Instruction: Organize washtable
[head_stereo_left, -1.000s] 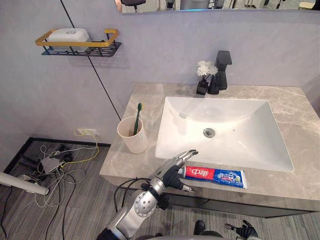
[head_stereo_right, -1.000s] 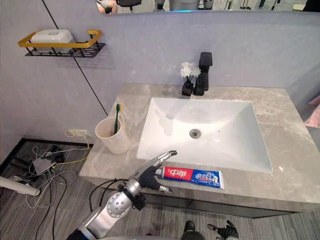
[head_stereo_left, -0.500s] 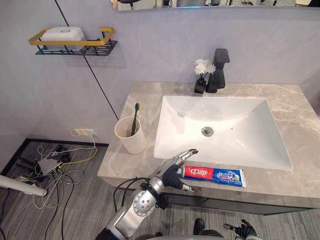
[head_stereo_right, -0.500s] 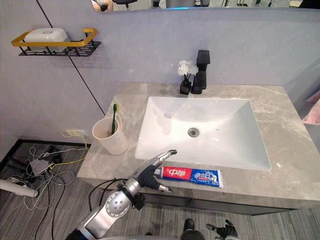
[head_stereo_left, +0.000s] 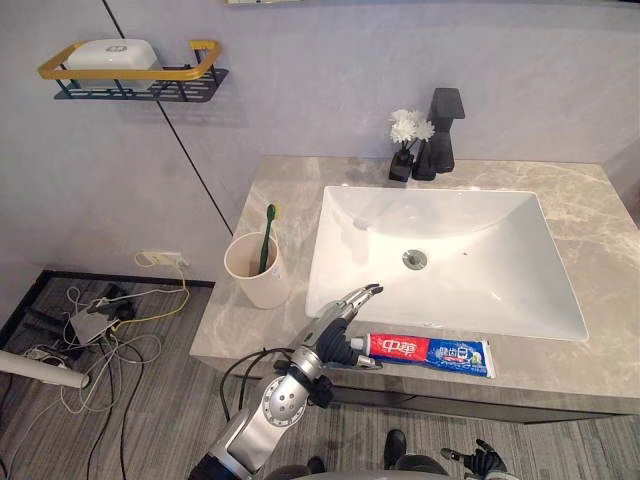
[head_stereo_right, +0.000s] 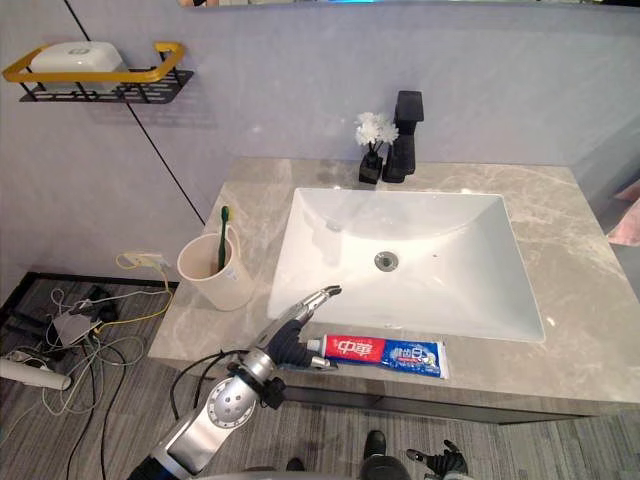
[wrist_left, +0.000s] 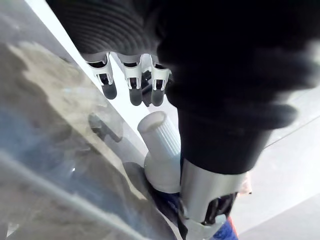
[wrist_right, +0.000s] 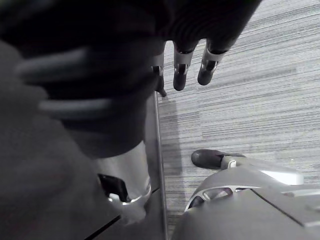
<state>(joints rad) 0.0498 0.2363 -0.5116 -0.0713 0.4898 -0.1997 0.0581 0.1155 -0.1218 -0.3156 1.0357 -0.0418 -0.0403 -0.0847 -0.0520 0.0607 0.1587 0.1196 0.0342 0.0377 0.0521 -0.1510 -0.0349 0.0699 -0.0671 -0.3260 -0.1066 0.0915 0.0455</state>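
White toothpaste cap (wrist_left: 159, 131) between relaxed fingers (wrist_left: 132, 82) and thumb of left hand (head_stereo_left: 338, 330), apparently ungripped.

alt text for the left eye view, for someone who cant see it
The robot's left hand, fingers straight, is at the capped end of a toothpaste tube lying on the grey counter in front of a white sink. A cup holding a toothbrush stands left of the sink. The right hand hangs below.
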